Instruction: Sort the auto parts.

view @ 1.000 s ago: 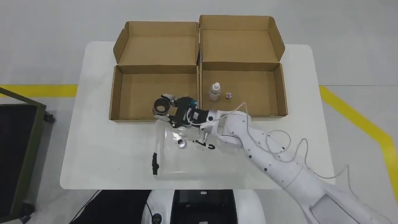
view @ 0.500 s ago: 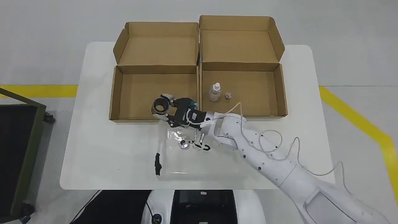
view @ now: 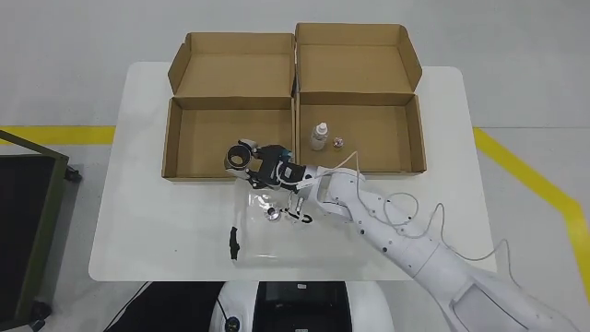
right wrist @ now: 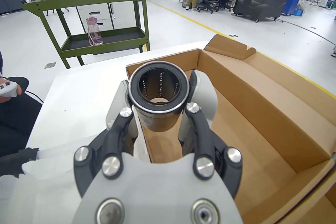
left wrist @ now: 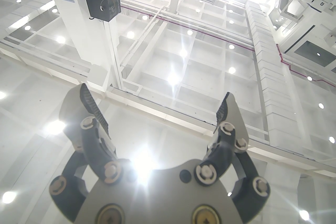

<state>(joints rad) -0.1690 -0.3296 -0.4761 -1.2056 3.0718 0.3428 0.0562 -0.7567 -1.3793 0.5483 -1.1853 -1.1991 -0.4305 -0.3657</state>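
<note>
Finding one: against the frame half a second back, nothing in the top view has shifted. Against one second back, my right forearm sits slightly further toward the left side. The load at its tip is barely displaced.

My right gripper (right wrist: 160, 88) is clamped on the linear bearing (right wrist: 158, 93), a black sleeve with a bright rim, one finger on each flank. From above, the bearing (view: 239, 157) is over the near part of the left cardboard box (view: 198, 138), close to its front wall. How high it sits above the floor I cannot tell.

My left gripper (left wrist: 155, 91) points at the ceiling, fingers spread apart, nothing between them.

The right cardboard box (view: 378, 138) holds a small white bottle (view: 318, 135) and a tiny part (view: 338, 141) just beside it.

Finding two: the bearing's lower end shows between my own fingers. On the clear plastic sheet (view: 277, 235), small metal pieces (view: 270, 212) lie partly under my arm and are too small to identify. So is a black item (view: 232, 243) at the sheet's edge.
</note>
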